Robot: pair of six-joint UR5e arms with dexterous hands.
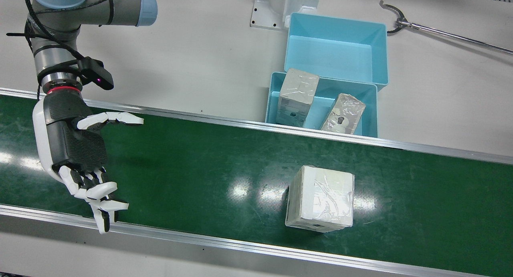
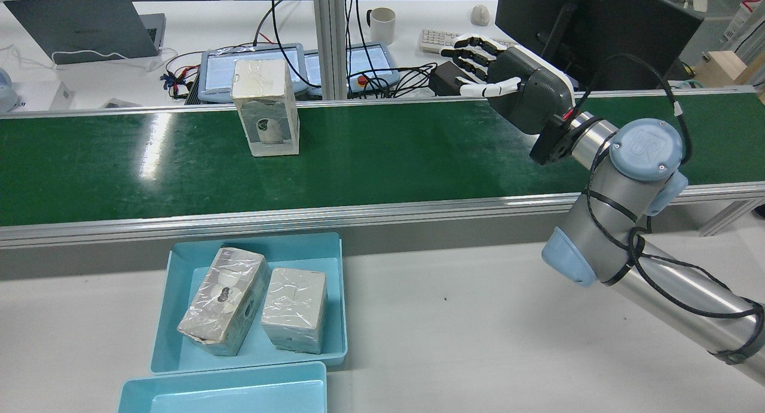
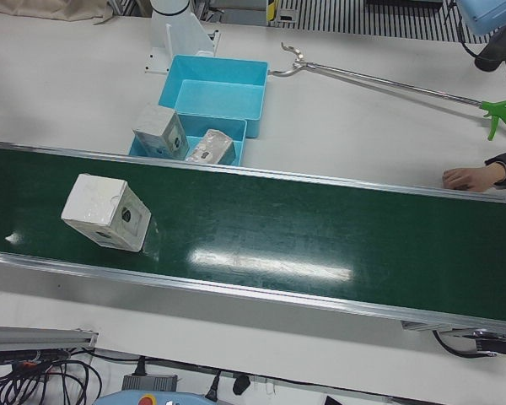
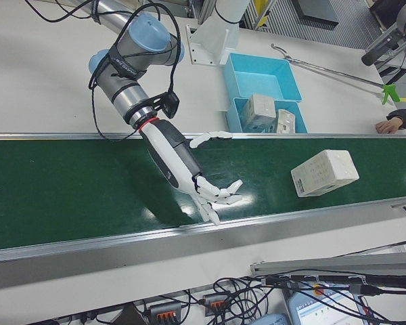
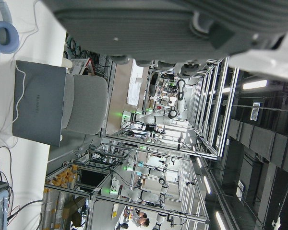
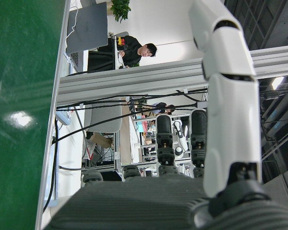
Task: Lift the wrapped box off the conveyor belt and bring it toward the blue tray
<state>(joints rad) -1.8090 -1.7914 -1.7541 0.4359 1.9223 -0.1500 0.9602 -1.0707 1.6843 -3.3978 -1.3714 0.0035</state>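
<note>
The wrapped box (image 1: 320,199) stands on the green conveyor belt (image 1: 200,156), near the belt's front rail. It also shows in the rear view (image 2: 266,108), the left-front view (image 3: 105,211) and the right-front view (image 4: 325,172). My right hand (image 1: 76,148) is open and empty above the belt, far to the side of the box, palm facing it; it also shows in the rear view (image 2: 514,84) and the right-front view (image 4: 183,162). The blue tray (image 1: 272,96) beside the belt holds two wrapped boxes. Of my left hand (image 5: 182,24) only the palm shows, in its own view.
A second, empty blue tray (image 1: 336,48) sits behind the first. A long grabber tool (image 1: 441,32) lies on the white table. A person's hand (image 3: 472,177) rests at the belt's far end. Aluminium rails (image 1: 240,245) edge the belt.
</note>
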